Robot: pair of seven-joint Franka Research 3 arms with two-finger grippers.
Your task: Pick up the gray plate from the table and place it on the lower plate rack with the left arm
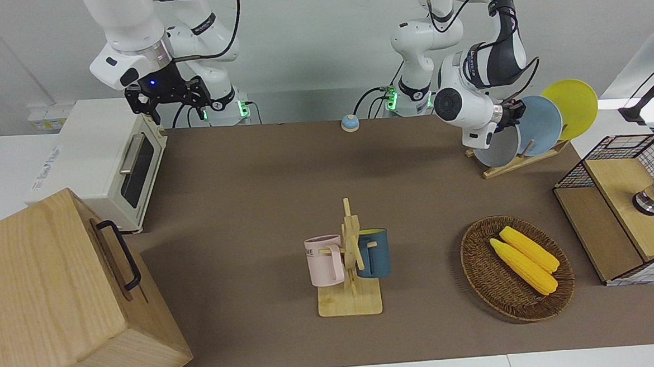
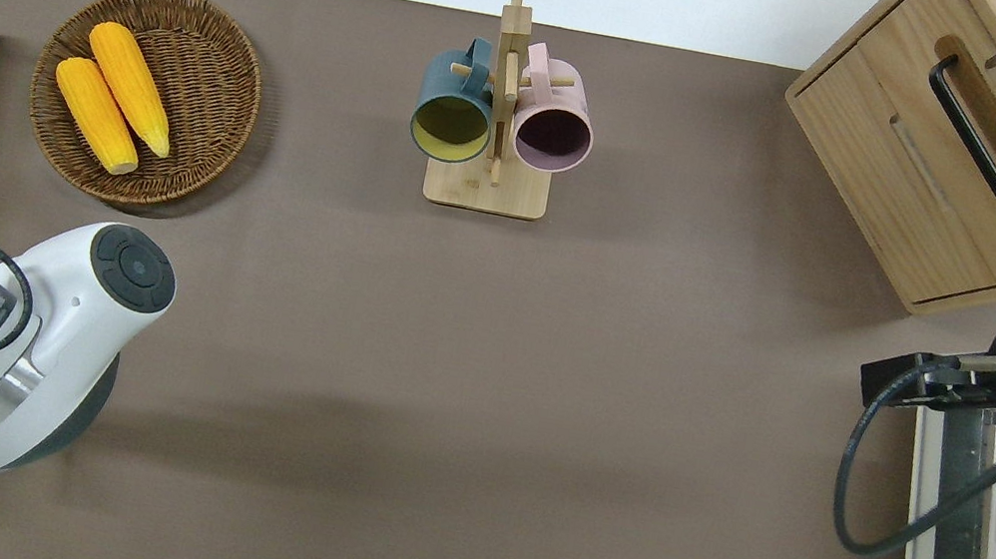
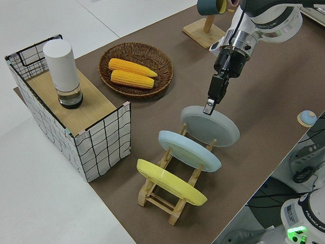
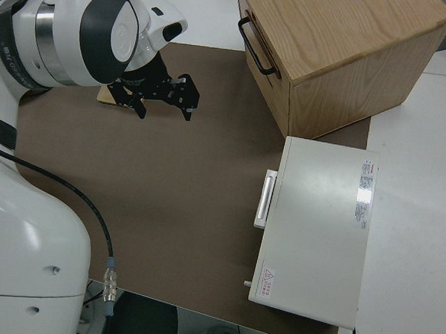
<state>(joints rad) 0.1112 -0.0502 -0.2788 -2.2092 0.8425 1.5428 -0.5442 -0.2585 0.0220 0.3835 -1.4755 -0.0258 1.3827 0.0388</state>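
Three plates stand in one row, and the gray plate (image 3: 210, 126) is the end one, seated on edge in the lower plate rack (image 3: 171, 196) at the end toward the middle of the tabletop (image 1: 282, 186), leaning back toward the light blue plate (image 3: 189, 150) next to it, with the yellow plate (image 3: 171, 182) at the other end of the row. Its face is tilted rather than upright, so its flat axis runs roughly across the rails and its broad side looks up and toward the mug stand (image 1: 349, 272). The left end effector (image 3: 210, 104) is at the plate's upper rim, fingers pinched on that rim as far as the left side view shows (the front and overhead views hide the fingertips behind the wrist). I judge the placing nearly done: the lower edge seems to sit between the pegs, though the contact itself is hidden. The risk lies in letting go; if the rim is not settled in its slot, the plate may slide off the rails onto the tabletop or tip against the light blue plate and knock the row. A sideways pull while withdrawing could also drag the light rack. The right end effector (image 1: 168, 96) is parked, its fingers spread.
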